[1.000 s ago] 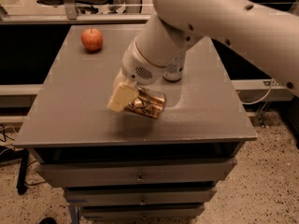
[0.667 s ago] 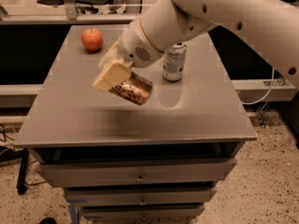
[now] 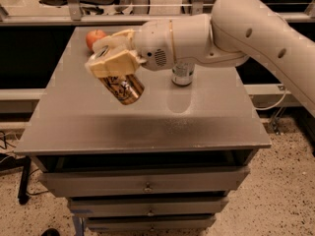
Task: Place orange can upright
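Apple (image 3: 96, 36): rear left of the tabletop (image 3: 206, 127), just behind the tool.
Tool (image 3: 112, 53): over the tabletop's left half, cream fingers clamped on the orange can's upper end.
Orange can (image 3: 124, 88): in the tool's grip, tilted, silver top up-left, base down-right.
Silver can (image 3: 182, 75): upright mid-tabletop, partly hidden under the arm (image 3: 246, 28).
Drawers (image 3: 147, 186): below the tabletop, closed.

This looks like a lab or an office test area. The grey worktop (image 3: 197, 127) sits on metal drawers (image 3: 147, 187), the floor (image 3: 280, 195) is speckled stone, a cable (image 3: 278, 102) hangs at the right, and a metal rail (image 3: 98, 19) runs along the far side. A white robot arm (image 3: 256, 28) reaches over the worktop; its pincer (image 3: 114, 64) grips the orange can (image 3: 124, 88) above the left part.
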You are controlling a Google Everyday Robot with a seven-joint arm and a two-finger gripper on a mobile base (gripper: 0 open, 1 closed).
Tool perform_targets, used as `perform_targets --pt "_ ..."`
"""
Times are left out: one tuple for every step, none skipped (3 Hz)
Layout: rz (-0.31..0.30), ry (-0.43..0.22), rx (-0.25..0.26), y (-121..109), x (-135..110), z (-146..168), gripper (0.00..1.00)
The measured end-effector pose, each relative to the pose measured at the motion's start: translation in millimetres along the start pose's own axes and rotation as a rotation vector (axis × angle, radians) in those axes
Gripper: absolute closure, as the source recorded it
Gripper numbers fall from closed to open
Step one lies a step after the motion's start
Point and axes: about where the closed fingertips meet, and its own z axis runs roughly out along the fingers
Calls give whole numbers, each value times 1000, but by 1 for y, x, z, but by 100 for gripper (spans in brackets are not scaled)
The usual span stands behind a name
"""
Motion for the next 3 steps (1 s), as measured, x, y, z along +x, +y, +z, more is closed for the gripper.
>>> perform_targets --pt "6 -65 -4 9 -20 -7 100" --pt "5 -57 -5 8 -18 -5 100" --pt "-31 -92 -4 9 -24 -7 100"
